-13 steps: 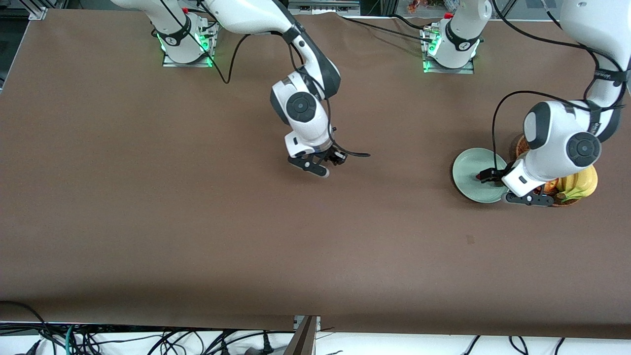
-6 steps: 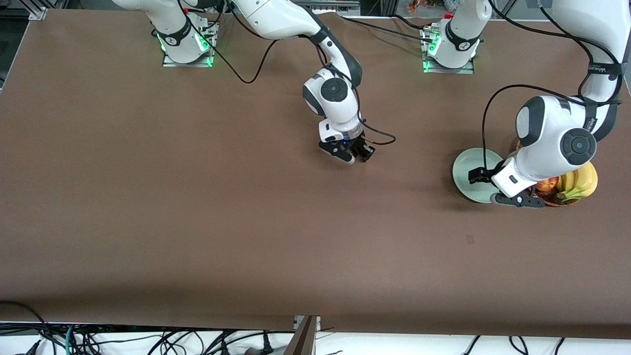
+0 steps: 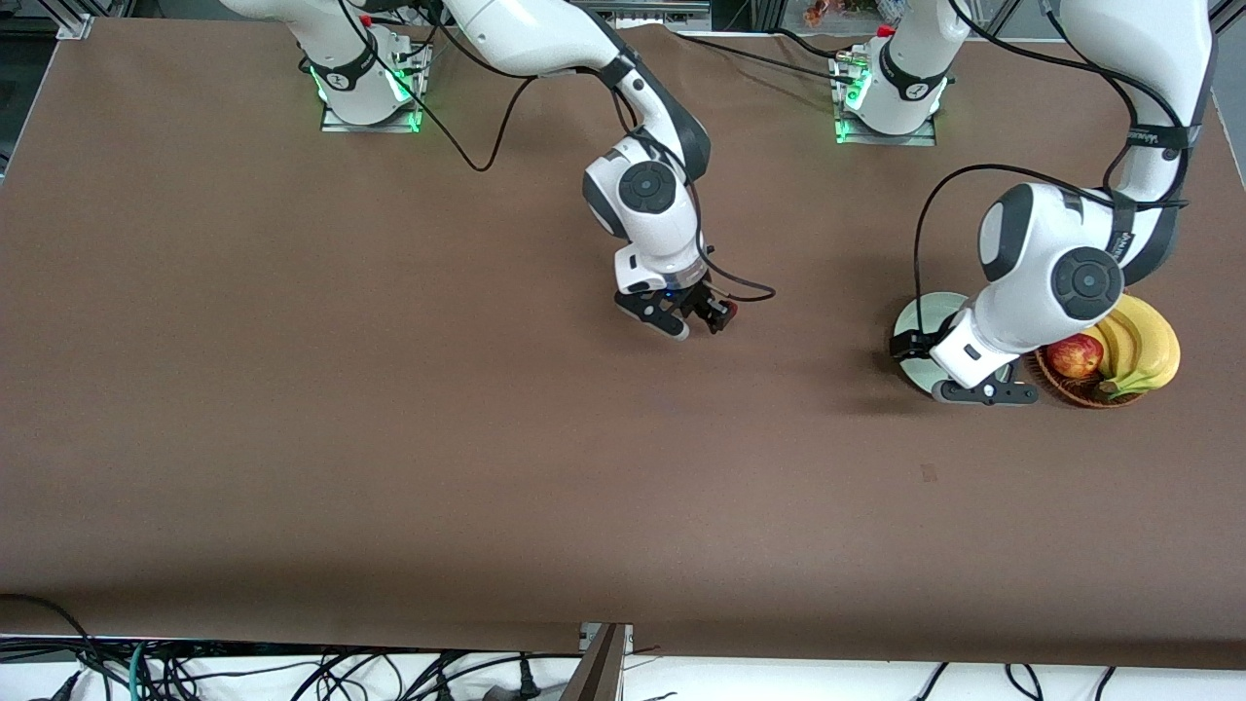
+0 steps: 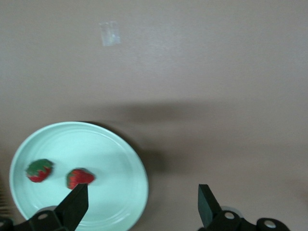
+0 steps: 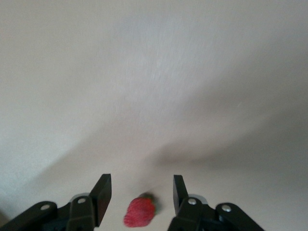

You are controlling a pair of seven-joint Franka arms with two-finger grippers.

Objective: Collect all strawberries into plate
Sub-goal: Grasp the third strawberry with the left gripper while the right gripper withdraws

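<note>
The pale green plate (image 4: 120, 159) holds two strawberries (image 4: 39, 170) (image 4: 80, 177). My left gripper (image 4: 142, 202) hangs open over the plate's rim, nothing between its fingers. In the front view my left arm covers most of the plate (image 3: 920, 313), and the left gripper (image 3: 942, 370) is over the plate's edge nearest my right arm. Another strawberry (image 5: 140, 211) lies on the brown table between the fingers of my right gripper (image 5: 142, 192), which is open with a gap on either side of the berry. The right gripper (image 3: 696, 319) is low over the middle of the table.
A wicker basket (image 3: 1071, 387) with a red apple (image 3: 1074, 355) and bananas (image 3: 1144, 346) stands beside the plate at the left arm's end. A small pale mark (image 3: 928, 473) lies on the table nearer the front camera than the plate.
My right gripper has moved toward the left arm's end of the table and opened around the strawberry. My left gripper has shifted off the basket across the plate, uncovering the apple.
</note>
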